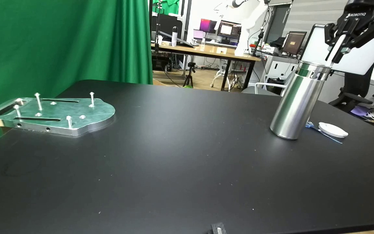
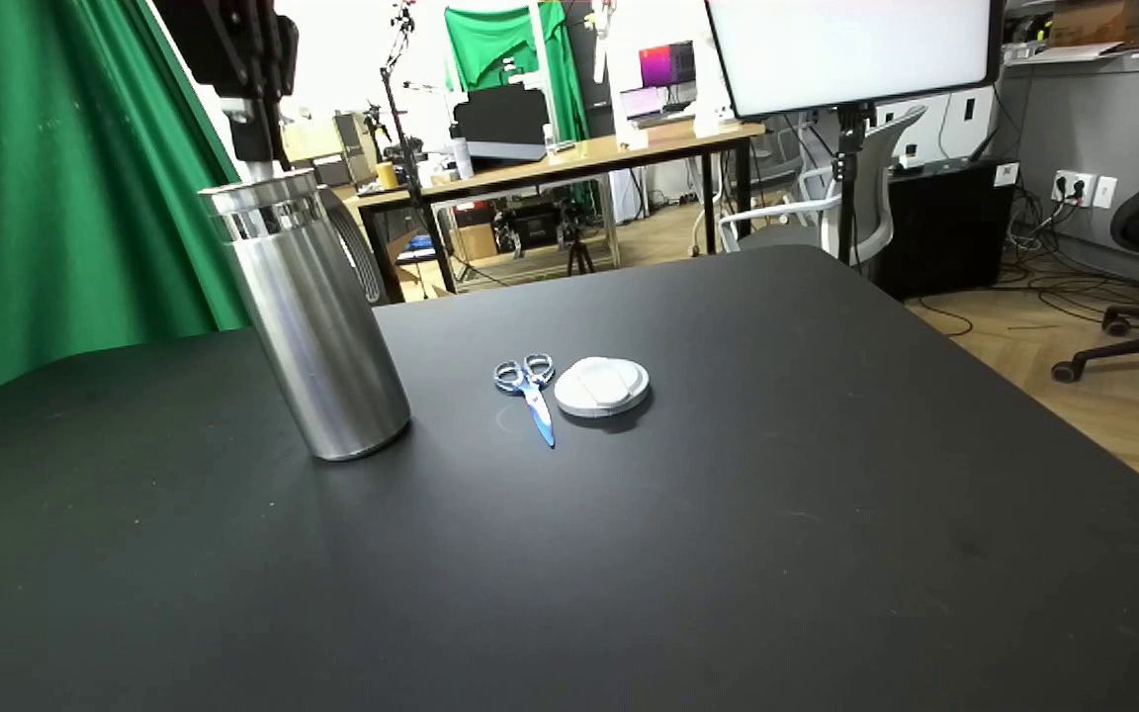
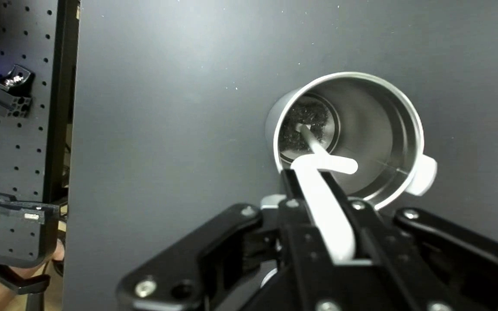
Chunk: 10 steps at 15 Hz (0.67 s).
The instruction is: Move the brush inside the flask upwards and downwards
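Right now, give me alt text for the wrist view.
A claw grips a white-handled brush that reaches down into an open metal flask on a dark table. A perforated panel runs along the left edge.

Both exterior views look across table (image 1: 174,156) and flask (image 1: 299,104); the wrist view peers down inside.

Your flask (image 1: 300,104): brushed metal, glossier at the neck | your brush (image 3: 327,209): smooth, plastic-looking handle | your gripper (image 3: 308,174): mostly matt, shiny metal screw heads | your tabletop (image 1: 174,156): smooth, matt with soft sheen | your pegged plate (image 1: 65,109): smooth, reflective metal | your white disc (image 2: 601,388): smooth, plastic-looking | your curtain (image 1: 60,39): matt cloth | your floor (image 2: 1005,351): wood-look
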Each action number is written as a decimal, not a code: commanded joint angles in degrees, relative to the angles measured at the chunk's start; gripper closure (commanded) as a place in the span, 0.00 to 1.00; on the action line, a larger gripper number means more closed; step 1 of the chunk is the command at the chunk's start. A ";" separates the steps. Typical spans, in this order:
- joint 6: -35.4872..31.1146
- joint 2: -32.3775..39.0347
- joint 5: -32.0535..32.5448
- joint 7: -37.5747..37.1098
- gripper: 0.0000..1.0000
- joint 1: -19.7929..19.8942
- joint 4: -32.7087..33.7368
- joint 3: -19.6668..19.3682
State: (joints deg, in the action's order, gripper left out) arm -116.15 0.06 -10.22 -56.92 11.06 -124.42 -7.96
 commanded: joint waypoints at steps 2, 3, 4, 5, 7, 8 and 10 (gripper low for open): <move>1.86 -2.17 -0.07 -0.46 0.96 -0.73 1.34 -0.49; 1.99 -3.30 0.10 -0.36 0.96 -0.85 1.23 -0.38; 2.25 -5.09 0.43 -0.37 0.96 -1.04 0.95 -0.19; 2.34 -6.56 0.58 -0.23 0.96 -1.18 0.70 -0.03; 2.32 -10.08 1.28 -0.51 0.96 -1.50 0.02 0.55; 2.45 -11.98 1.72 -0.74 0.96 -1.66 -0.28 1.03; 2.73 -14.71 2.20 -0.74 0.96 -1.72 -0.56 1.89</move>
State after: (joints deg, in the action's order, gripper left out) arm -114.46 -9.67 -9.22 -56.86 9.60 -123.90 -7.06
